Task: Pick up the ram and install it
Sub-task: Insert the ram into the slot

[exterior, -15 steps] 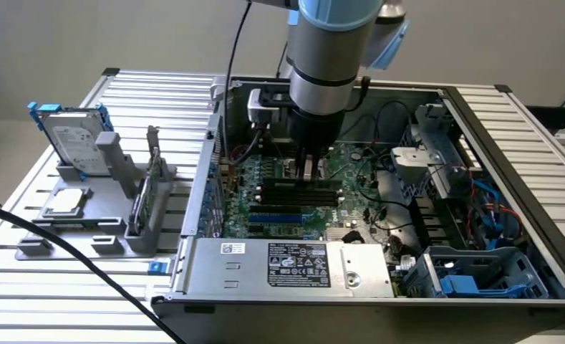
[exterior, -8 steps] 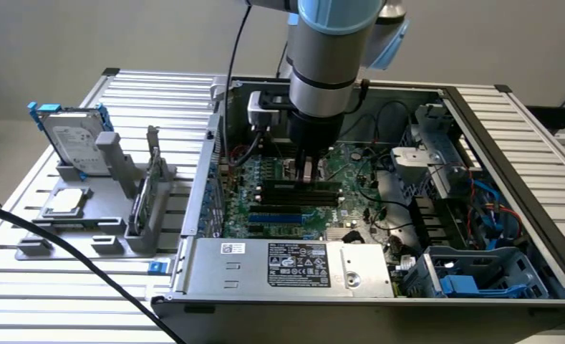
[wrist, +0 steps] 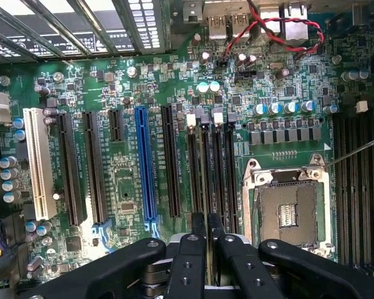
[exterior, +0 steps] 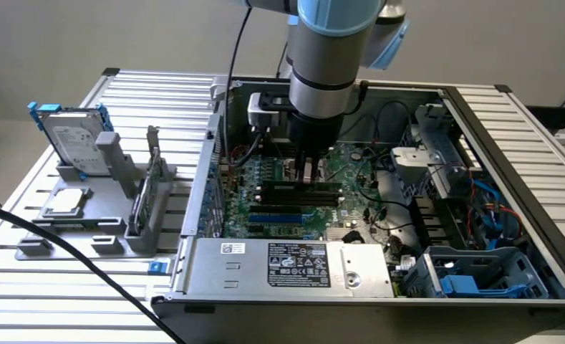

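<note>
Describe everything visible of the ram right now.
The ram is a long, thin, dark stick, gripped on edge by the gripper inside the open computer case. It lies level over the motherboard's black memory slots, lined up with them; whether it touches them is unclear.

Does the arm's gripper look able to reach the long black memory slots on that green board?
Probably yes: the gripper, holding the memory stick, hangs right above the slots in the open case, nothing crossing between.
</note>
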